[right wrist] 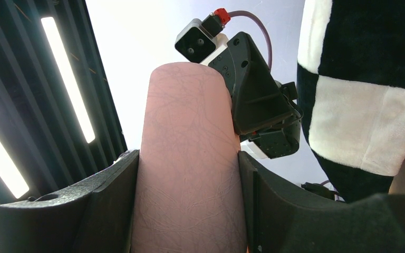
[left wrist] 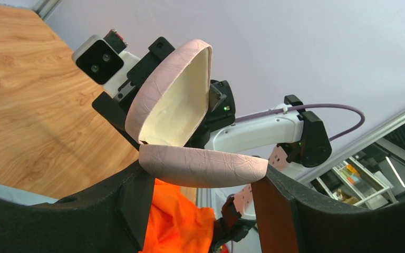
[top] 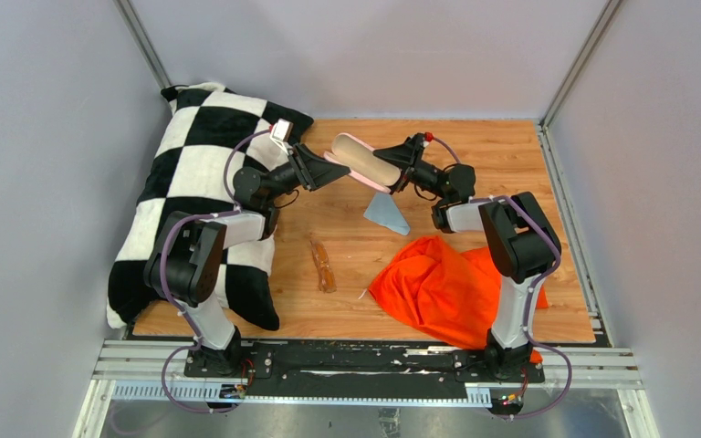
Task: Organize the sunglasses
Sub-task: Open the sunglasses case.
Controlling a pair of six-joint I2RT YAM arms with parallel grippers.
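Observation:
The amber-brown folded sunglasses [top: 322, 265] lie on the wooden table, in front of and apart from both grippers. The pale pink case [top: 362, 161] is held open above the back middle of the table. My left gripper [top: 329, 171] is shut on the case's lower half [left wrist: 203, 166], which sits between its fingers in the left wrist view, where this gripper [left wrist: 201, 175] shows. My right gripper [top: 400, 164] is shut on the raised lid [left wrist: 171, 100]. The lid [right wrist: 187, 200] fills the gap in the right gripper [right wrist: 188, 158] in its wrist view. The cream inside looks empty.
A light blue triangular cloth [top: 386, 213] lies just in front of the case. A crumpled orange cloth [top: 443, 283] lies at the front right by the right arm. A black-and-white checkered pillow [top: 201, 182] covers the left side under the left arm.

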